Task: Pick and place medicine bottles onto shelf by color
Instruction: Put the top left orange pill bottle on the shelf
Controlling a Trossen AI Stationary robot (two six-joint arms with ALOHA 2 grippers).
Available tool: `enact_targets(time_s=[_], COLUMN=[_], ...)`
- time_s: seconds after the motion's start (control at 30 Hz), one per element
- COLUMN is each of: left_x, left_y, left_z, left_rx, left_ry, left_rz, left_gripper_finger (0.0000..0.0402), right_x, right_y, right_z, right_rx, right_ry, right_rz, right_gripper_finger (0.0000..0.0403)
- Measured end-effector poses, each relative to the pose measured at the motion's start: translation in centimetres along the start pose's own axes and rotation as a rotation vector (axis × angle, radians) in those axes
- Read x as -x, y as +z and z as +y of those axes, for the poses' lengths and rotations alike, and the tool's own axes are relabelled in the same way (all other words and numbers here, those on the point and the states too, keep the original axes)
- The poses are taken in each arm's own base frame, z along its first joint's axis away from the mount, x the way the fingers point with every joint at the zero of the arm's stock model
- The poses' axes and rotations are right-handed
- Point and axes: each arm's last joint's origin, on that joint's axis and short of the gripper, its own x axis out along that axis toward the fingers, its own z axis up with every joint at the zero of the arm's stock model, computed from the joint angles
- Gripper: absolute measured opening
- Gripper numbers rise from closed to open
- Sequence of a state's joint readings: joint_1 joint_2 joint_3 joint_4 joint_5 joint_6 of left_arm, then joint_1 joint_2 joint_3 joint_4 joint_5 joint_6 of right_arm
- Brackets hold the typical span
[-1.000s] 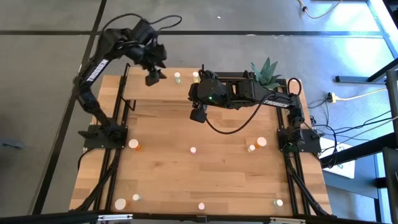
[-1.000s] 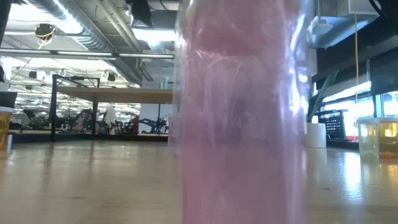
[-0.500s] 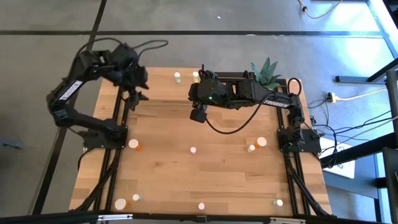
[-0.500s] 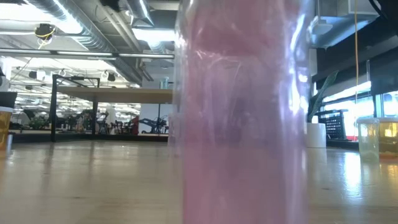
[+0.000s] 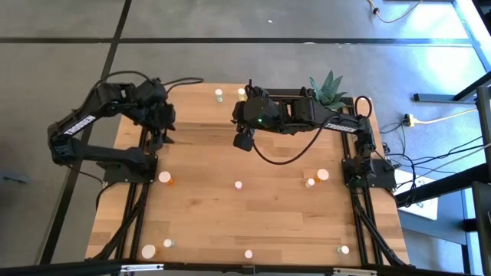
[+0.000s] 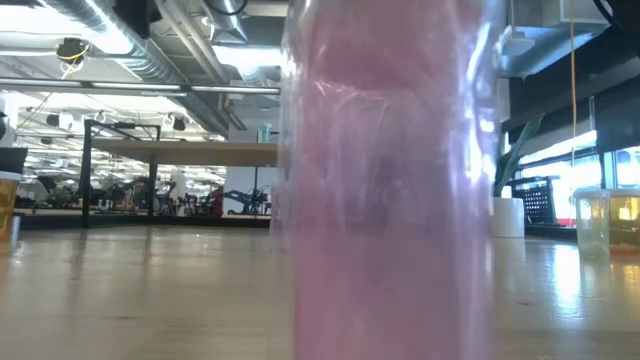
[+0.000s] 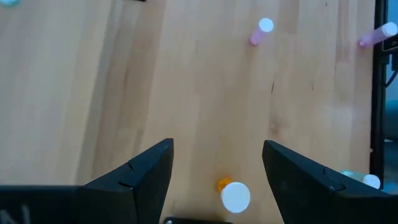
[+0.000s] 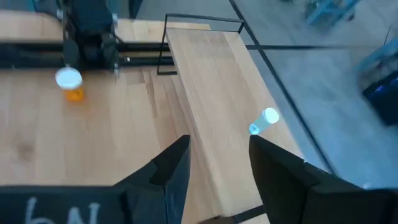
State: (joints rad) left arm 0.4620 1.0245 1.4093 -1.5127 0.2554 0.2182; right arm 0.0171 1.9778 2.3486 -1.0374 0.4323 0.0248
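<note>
1. Both jaws stand apart, empty: my left gripper in front of the shelf's left end, right gripper beside its near edge.
2. Medicine bottles lie scattered on the table; two sit on the shelf.

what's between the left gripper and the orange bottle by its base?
Bare tabletop only. In the left wrist view the open left gripper looks straight at the orange bottle, nothing between; the high view agrees.

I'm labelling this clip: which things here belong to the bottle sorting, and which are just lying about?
Part of the job:
- medicine bottles scattered on the table
- shelf, two bottles on it
- left gripper, open
- right gripper, open

Just lying about:
- potted plant
- cables
</note>
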Motion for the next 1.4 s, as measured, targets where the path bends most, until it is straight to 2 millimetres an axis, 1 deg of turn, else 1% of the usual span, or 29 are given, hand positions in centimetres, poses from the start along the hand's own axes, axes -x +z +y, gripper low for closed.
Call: enact_targets(time_s=[0.07,0.17,0.3,0.43,0.57,0.67,0.9,1.03,1.1,1.2,1.3,1.4], left_x=[-0.5,-1.1,-1.6,-2.1,-2.5,-3.0,-4.1,-4.3,-4.4,-4.3,-4.2,-3.9], left_y=[-0.2,-0.6,-1.1,-1.6,-2.4,-3.1,-5.2,-5.8,-5.9,-6.1,-6.2,-6.5], left_z=[-0.1,-0.3,-0.7,-1.1,-1.7,-2.1,-2.6,-2.8,-2.9,-3.0,-3.1,-3.3], left_rx=[0.018,0.044,0.071,0.137,0.178,0.205,0.245,0.245,0.235,0.22,0.205,0.149], left_ry=[-0.007,-0.02,-0.035,-0.05,-0.068,-0.079,-0.092,-0.098,-0.103,-0.109,-0.114,-0.124], left_rz=[-0.004,0.017,0.034,0.054,0.078,0.097,0.146,0.155,0.154,0.15,0.144,0.131], left_gripper_finger=[0.024,0.024,0.024,0.024,0.024,0.024,0.024,0.024,0.024,0.024,0.024,0.024], right_x=[0.0,0.0,0.4,1.0,1.5,1.8,2.1,2.3,2.4,2.3,1.8,0.9], right_y=[0.0,-0.1,-0.7,-0.9,-1.1,-1.2,-1.3,-1.4,-1.4,-1.5,-1.6,-1.9], right_z=[0.1,0.5,1.4,2.6,3.6,4.0,4.6,5.0,5.3,5.6,5.9,6.3], right_rx=[-0.021,-0.009,0.085,0.131,0.176,0.172,0.168,0.173,0.174,0.15,0.126,0.12], right_ry=[0.041,0.164,0.354,0.443,0.487,0.497,0.54,0.566,0.572,0.57,0.567,0.562], right_rz=[0.0,0.017,0.064,0.063,0.074,0.079,0.088,0.089,0.089,0.102,0.123,0.151], right_gripper_finger=[0.0165,0.0165,0.0165,0.0165,0.0165,0.0165,0.0165,0.0168,0.0175,0.0197,0.0224,0.0242])
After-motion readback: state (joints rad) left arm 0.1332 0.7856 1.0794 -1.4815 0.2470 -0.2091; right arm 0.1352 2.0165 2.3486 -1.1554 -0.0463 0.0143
